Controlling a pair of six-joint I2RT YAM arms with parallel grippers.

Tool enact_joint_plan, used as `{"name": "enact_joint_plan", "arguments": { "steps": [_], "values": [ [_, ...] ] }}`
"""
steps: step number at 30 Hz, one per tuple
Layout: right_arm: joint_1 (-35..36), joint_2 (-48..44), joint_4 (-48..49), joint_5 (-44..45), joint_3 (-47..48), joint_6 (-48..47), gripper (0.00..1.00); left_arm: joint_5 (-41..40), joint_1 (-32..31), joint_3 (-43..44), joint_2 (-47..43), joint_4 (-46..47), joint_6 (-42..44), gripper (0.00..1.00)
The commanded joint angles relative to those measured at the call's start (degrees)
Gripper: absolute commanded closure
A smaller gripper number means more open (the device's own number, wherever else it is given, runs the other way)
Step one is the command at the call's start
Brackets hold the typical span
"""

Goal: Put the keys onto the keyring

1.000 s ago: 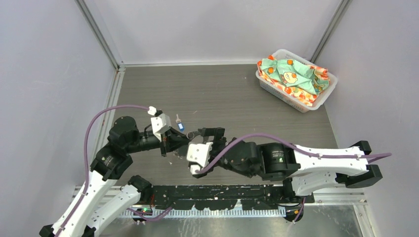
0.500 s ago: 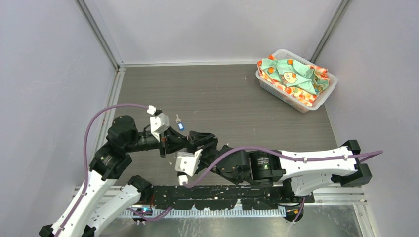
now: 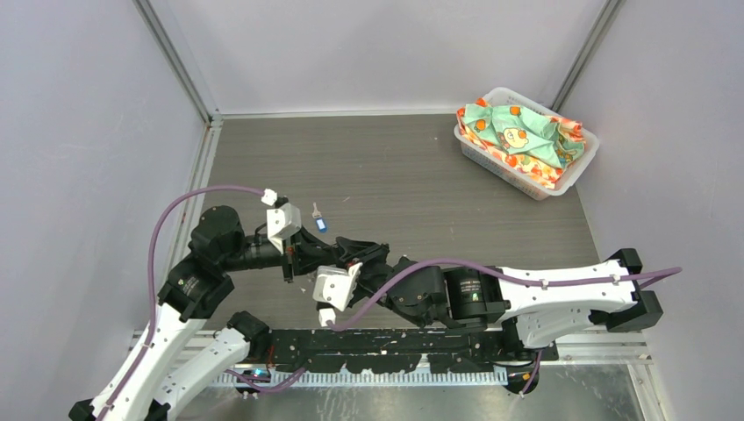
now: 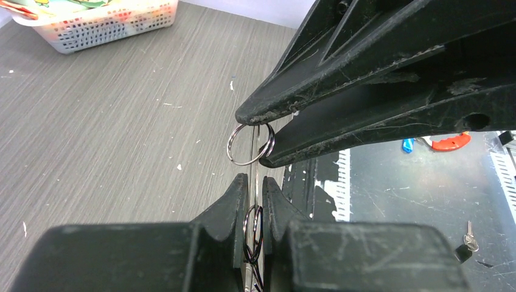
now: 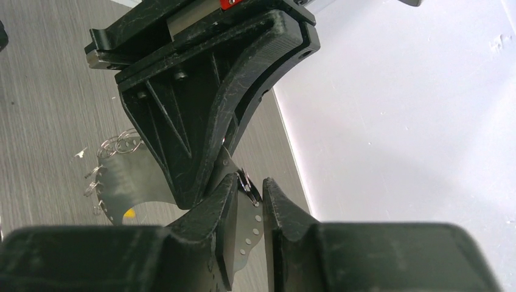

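Top external view; where do the two arms stand from there?

Both reach over the near part of the table (image 3: 412, 175); the left gripper (image 3: 323, 255) and the right gripper (image 3: 349, 251) meet tip to tip; the blue key (image 3: 320, 224) lies flat on the wood just beyond them, apart from both; the white basket (image 3: 504, 171) of patterned cloth sits well off in the far right corner.

And the left wrist view?

Its own fingers (image 4: 234, 201) stand nearly together, nipping a thin metal edge; that edge runs straight up to the other arm's tips, which close on a small wire ring (image 4: 246, 164).

That thin edge is the keyring?

The right wrist view says so; the keyring (image 5: 122, 179), a grey perforated band, trails from the table on the left, passes behind the left arm's black finger and has a ring pinched between the right fingers (image 5: 277, 210); so the left gripper is clamped on the band and the right one on its ring, neither one spread; a yellow speck (image 5: 128, 213) shows under the band, and I cannot tell what it is.
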Motion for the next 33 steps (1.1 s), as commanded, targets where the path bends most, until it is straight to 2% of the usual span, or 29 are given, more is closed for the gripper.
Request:
{"name": "enact_joint_plan", "arguments": {
  "steps": [1, 11, 16, 21, 24, 26, 30, 33],
  "values": [
    [0.02, -2.72, 0.37, 2.23, 1.96, 1.70, 0.79, 1.03, -0.25, 2.04, -0.42, 2.84, -1.35, 1.00],
    [0.02, -3.26, -2.90, 1.36, 3.14, 3.90, 0.99, 0.50, -0.23, 1.62, -0.54, 3.32, -1.85, 1.00],
    [0.02, -4.01, -5.32, -0.26, 3.84, 5.61, 0.99, 0.48, -0.22, 1.09, -0.81, 3.14, -0.77, 1.00],
    [-0.84, -3.10, -13.64, -5.92, 7.22, 11.50, 0.99, 2.09, -0.25, 0.90, -1.18, 1.12, 4.11, 1.00],
    [-1.77, -2.83, -17.45, -7.70, 8.42, 15.05, 0.92, 2.78, -0.22, 0.86, -1.57, -0.75, 7.72, 1.00],
    [-3.13, -3.86, -18.27, -11.31, 8.04, 17.34, 0.90, 3.30, -0.23, 0.97, -1.78, -1.99, 9.28, 1.00],
    [-7.51, -5.62, -19.08, -20.17, 8.06, 22.27, 0.94, 5.54, -0.25, 1.17, -1.80, -3.80, 10.56, 1.00],
    [-9.27, -5.98, -19.23, -22.65, 8.29, 23.94, 0.90, 6.68, -0.20, 1.24, -1.80, -4.61, 11.31, 1.00]
  ]
}}
